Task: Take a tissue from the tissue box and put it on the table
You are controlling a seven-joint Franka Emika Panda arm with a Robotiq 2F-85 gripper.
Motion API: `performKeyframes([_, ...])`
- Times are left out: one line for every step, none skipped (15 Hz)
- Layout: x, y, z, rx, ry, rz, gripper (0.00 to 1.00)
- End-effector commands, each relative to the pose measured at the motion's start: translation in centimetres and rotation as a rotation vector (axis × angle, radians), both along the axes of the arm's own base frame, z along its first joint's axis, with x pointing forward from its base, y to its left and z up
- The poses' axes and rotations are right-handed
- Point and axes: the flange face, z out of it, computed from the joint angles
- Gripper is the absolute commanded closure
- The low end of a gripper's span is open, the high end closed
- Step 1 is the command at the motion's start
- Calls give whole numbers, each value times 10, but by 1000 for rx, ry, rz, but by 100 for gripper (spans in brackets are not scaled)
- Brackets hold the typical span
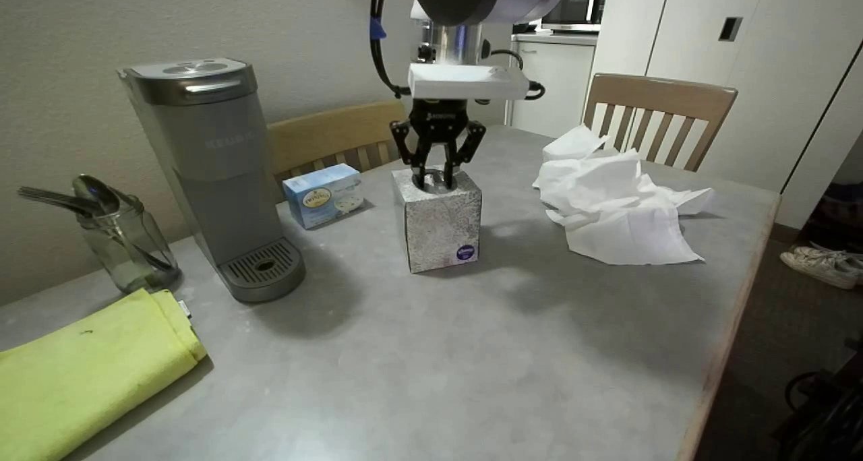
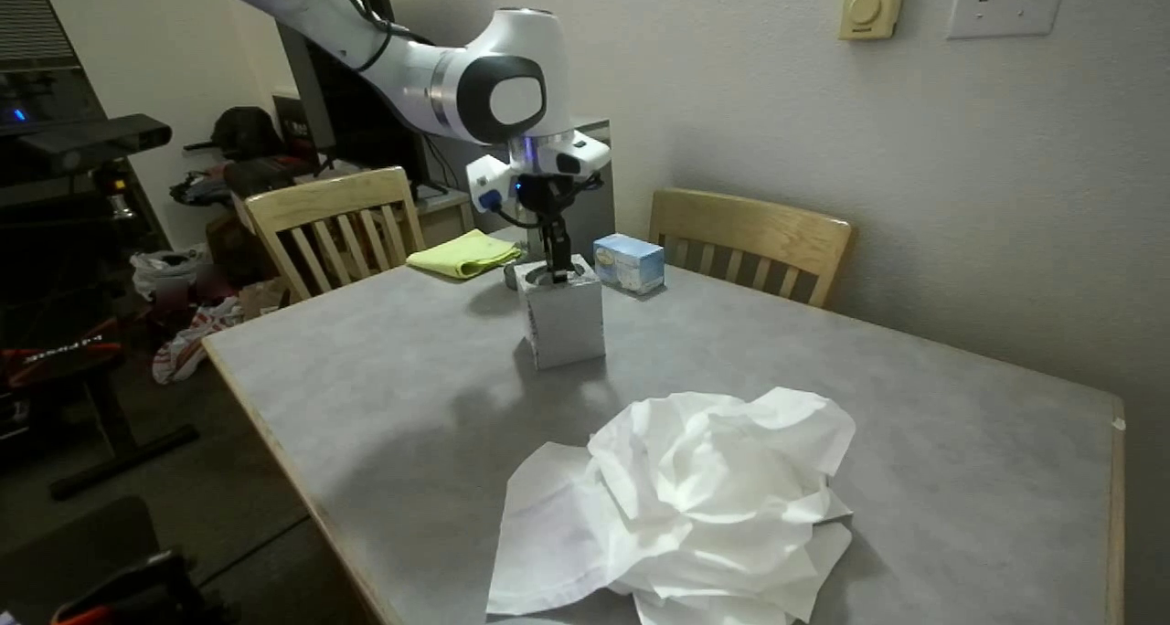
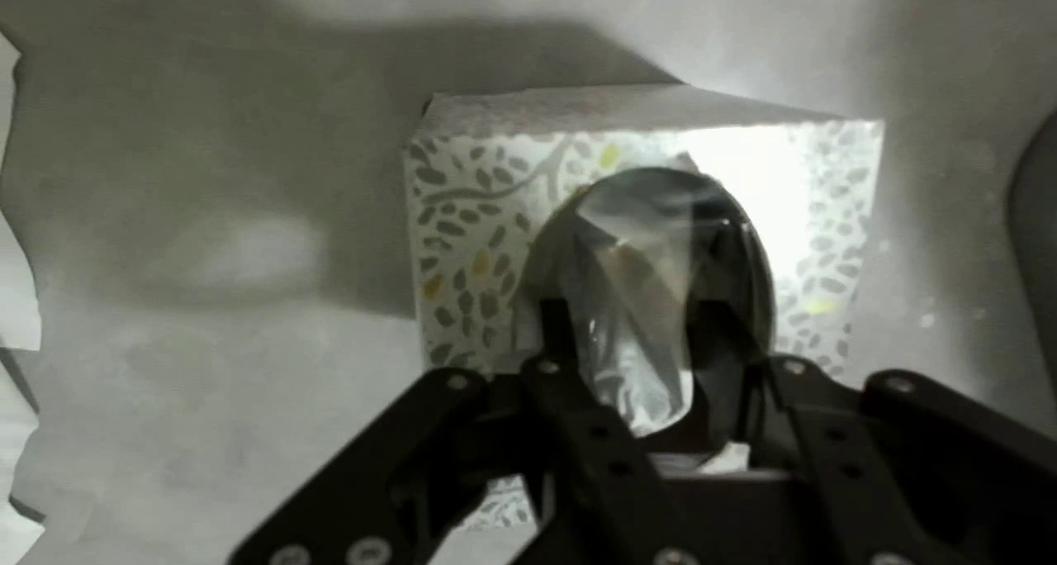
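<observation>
A leaf-patterned, grey-and-white cardboard tissue box stands beneath the black, jointed gripper, whose parted jaws flank clear, glossy plastic film.

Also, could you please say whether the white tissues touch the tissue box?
No, in both exterior views bare table separates the white tissues from the tissue box.

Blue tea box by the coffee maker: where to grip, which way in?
I'd grip the blue tea box across its narrower width, mid-length, coming straight down. It's a carton with flat, upright sides and its top facing up, so that hold should seat squarely. Coming in level looks tighter: in an exterior view, the coffee maker and tissue box stand either side of it.
</observation>
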Motion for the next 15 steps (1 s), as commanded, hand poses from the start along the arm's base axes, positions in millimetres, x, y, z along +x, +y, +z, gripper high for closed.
performKeyframes([2,-10,-13,13,46,-14,61])
performKeyframes([2,-10,-12,15,46,-15,74])
performKeyframes([3,-10,-11,15,47,-16,81])
performKeyframes([3,-10,-11,16,49,-16,86])
performKeyframes([3,-11,-11,16,52,-16,95])
performKeyframes([3,-11,-12,16,55,-16,97])
performKeyframes([3,-12,-12,15,58,-16,100])
performKeyframes([2,-12,-13,16,63,-16,100])
performKeyframes([2,-12,-15,16,68,-16,100])
performKeyframes([2,-12,-16,16,70,-16,100])
performKeyframes([2,-11,-16,16,71,-15,100])
performKeyframes([2,-11,-16,16,70,-14,100])
performKeyframes([3,-11,-16,16,68,-13,100])
performKeyframes([3,-10,-15,16,65,-13,100])
performKeyframes([3,-10,-13,16,61,-13,100])
